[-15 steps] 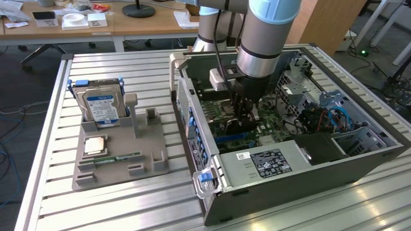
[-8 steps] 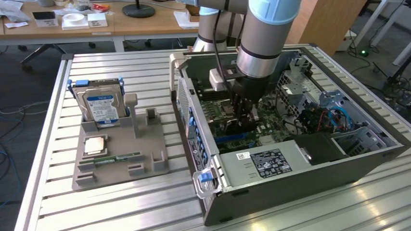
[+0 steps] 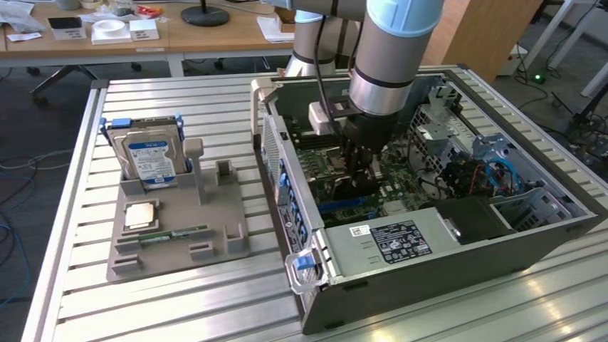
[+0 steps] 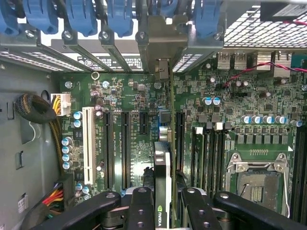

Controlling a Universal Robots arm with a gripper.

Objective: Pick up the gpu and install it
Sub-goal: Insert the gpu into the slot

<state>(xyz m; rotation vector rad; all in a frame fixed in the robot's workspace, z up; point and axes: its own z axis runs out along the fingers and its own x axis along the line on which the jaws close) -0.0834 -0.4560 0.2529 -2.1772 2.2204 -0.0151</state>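
Gpu (image 4: 163,177): edge-on, clamped between jaws, inside case (image 3: 428,281) over motherboard (image 4: 225,100). Step: installing. Seating calls for straight alignment with its slot, bracket at rear.

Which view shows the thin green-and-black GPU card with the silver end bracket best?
The wrist view: the GPU card stands edge-on, clamped in the gripper, its silver bracket at the rear slots of the grey computer case. In the exterior view the gripper hides most of it.
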